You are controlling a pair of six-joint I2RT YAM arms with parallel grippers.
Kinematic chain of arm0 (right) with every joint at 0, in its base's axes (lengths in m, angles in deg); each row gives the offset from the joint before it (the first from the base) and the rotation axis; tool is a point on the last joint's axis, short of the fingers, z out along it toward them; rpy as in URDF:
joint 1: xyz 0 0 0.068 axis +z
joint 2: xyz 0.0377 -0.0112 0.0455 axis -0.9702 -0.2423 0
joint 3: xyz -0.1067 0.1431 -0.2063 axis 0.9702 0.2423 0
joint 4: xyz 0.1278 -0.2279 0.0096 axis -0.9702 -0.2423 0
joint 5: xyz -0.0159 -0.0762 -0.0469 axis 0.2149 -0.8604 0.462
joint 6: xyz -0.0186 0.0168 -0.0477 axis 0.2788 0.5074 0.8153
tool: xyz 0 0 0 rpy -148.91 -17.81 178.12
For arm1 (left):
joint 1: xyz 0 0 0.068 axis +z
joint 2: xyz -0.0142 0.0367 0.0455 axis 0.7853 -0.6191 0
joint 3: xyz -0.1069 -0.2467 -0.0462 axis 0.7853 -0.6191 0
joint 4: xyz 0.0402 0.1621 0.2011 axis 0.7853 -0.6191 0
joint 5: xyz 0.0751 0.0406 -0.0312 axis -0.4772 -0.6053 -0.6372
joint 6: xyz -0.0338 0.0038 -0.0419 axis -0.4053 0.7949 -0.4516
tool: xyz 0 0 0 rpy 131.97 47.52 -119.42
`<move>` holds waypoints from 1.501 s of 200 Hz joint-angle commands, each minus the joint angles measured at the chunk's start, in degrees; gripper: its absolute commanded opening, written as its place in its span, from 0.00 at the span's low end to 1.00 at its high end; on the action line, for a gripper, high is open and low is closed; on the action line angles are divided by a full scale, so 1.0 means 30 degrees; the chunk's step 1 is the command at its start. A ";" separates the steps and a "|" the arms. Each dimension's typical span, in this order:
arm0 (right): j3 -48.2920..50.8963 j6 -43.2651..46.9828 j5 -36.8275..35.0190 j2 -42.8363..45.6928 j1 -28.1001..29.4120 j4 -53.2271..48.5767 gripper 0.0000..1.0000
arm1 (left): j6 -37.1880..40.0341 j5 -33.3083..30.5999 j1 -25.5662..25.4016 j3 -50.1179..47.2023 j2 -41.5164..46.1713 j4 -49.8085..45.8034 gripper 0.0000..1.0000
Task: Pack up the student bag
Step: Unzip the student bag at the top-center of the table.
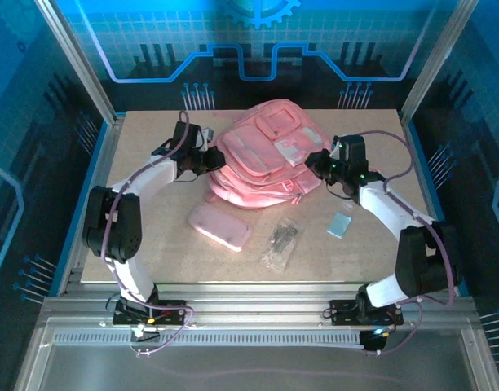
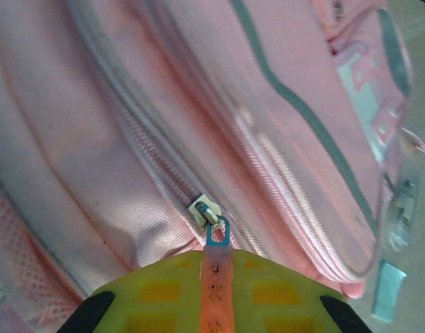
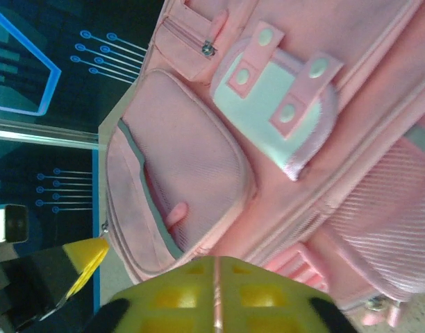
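Got the student bag (image 1: 266,159) slumped mid-back on the table (image 1: 152,244), with the left pincer (image 2: 214,260) pinching its pink zip tab (image 2: 216,277) — pull straight along the zip track (image 2: 150,163), slow, no sideways yanking. As for the right pincer (image 3: 216,267) at the bag's right edge: pressed together, can't tell on what — worth bracing the fabric there.

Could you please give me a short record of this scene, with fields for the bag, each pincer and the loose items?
bag: student bag, lying on the table, front pockets up
left pincer: shut on the zip pull of a side zip
right pincer: fingers together at the bag's front, grip unclear
loose items: pink pencil case, clear packet, small pale blue piece, on the table nearer the arms
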 commanded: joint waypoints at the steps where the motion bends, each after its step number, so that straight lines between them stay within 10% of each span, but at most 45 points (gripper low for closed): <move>1: -0.1052 0.0509 0.0103 -0.0845 0.0939 -0.0817 0.47 | -0.0432 0.1215 -0.1370 -0.0159 0.1737 0.0731 0.00; 30: -0.0375 -0.0900 0.0449 -0.2561 0.1187 0.0089 0.78 | -0.0690 0.1455 -0.2290 0.0064 0.2089 0.0660 0.00; 60: -0.0399 -0.2020 0.1188 -0.5140 0.1350 0.2442 0.82 | -0.0866 0.2046 -0.3462 0.0356 0.2458 0.0599 0.00; 139: -0.7482 -0.0312 0.2100 -0.9704 0.1232 0.1953 0.00 | -0.2356 0.3098 -0.6658 -0.0465 0.2637 0.1345 0.00; 300: -0.8328 0.4179 0.1388 -0.8218 -0.1824 -0.2340 0.00 | 0.0705 0.4293 -0.3568 -0.3440 0.1940 -0.3546 0.00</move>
